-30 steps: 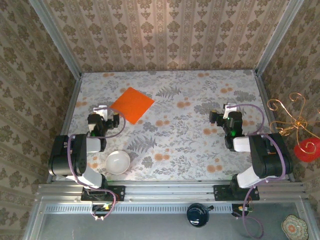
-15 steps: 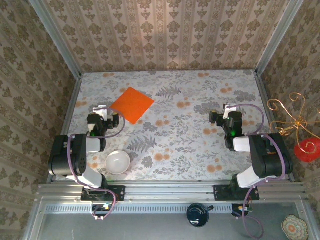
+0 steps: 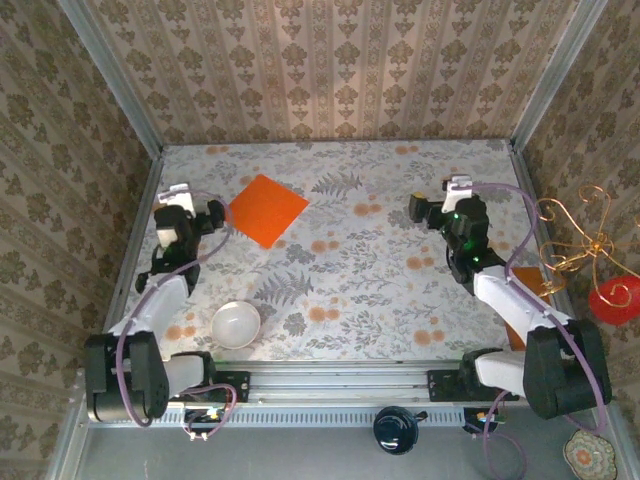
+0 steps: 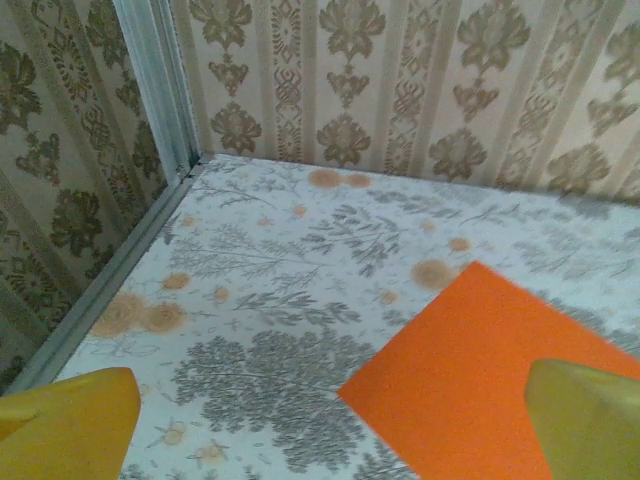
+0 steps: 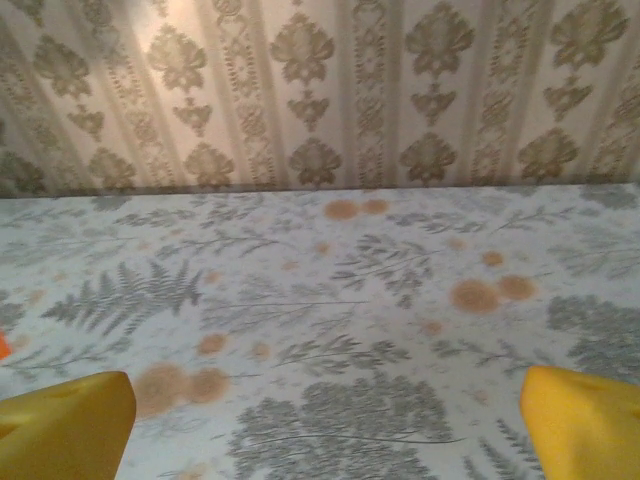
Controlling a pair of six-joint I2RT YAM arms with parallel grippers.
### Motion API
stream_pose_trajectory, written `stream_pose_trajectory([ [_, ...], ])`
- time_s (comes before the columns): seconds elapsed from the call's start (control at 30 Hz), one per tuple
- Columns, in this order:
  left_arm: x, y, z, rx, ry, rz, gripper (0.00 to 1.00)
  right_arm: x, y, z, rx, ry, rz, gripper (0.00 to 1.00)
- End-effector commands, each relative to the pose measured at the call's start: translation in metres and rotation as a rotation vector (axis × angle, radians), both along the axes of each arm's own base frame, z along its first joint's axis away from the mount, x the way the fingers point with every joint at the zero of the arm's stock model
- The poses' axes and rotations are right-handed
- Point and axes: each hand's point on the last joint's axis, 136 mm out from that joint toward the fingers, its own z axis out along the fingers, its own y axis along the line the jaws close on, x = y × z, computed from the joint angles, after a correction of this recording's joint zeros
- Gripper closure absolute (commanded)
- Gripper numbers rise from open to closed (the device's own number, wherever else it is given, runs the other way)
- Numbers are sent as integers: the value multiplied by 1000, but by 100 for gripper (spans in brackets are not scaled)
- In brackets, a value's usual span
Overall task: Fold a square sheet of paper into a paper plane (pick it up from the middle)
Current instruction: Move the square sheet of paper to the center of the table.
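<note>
The approach to the first pick is judged to be in hand. The square sheet of paper (image 3: pixel 265 210) lies flat and unfolded toward the far left corner of the counter (image 3: pixel 380 290), turned cornerwise. The left jaws are held wide apart and empty just beside its left corner. The right jaws, equally apart and empty, are held toward the right edge. Next, the left jaws need to be carried over the sheet's middle and lowered.

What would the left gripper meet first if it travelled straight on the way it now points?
Probably the floral table, just left of the nearest corner of the square sheet of paper. The left gripper is open, and its right finger could brush the sheet. Depth is unclear.
</note>
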Motion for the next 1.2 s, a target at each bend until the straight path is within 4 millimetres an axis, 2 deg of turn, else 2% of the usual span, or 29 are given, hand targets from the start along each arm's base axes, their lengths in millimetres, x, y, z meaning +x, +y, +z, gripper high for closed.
stream_pose_trajectory([
  [0.0, -13, -13, -16, -217, 187, 11, 0, -7, 10, -25, 105, 193, -34, 0],
  [0.13, -9, -45, -21, -367, 285, -90, 0, 0, 29, -39, 258, 369, -37, 0],
  [0.27, -2, -87, -34, -374, 376, -167, 0, 8, 53, -65, 360, 520, 16, 0],
  [0.37, 8, -112, -53, -367, 463, -175, 0, 12, 64, -75, 412, 565, 31, 0],
  [0.5, 27, -135, -85, -420, 574, -164, 3, 17, 74, -85, 452, 608, 39, 0],
  [0.67, 53, -150, -117, -457, 672, -160, 5, 20, 88, -92, 459, 638, 70, 0],
  [0.87, 75, -150, -148, -356, 784, -149, 7, 19, 102, -97, 449, 674, 94, 0],
  [1.0, 78, -158, -166, -337, 845, -183, 10, 18, 105, -103, 441, 692, 91, 0],
  [1.17, 67, -178, -185, -289, 919, -253, 14, 20, 106, -108, 442, 705, 86, 1],
])
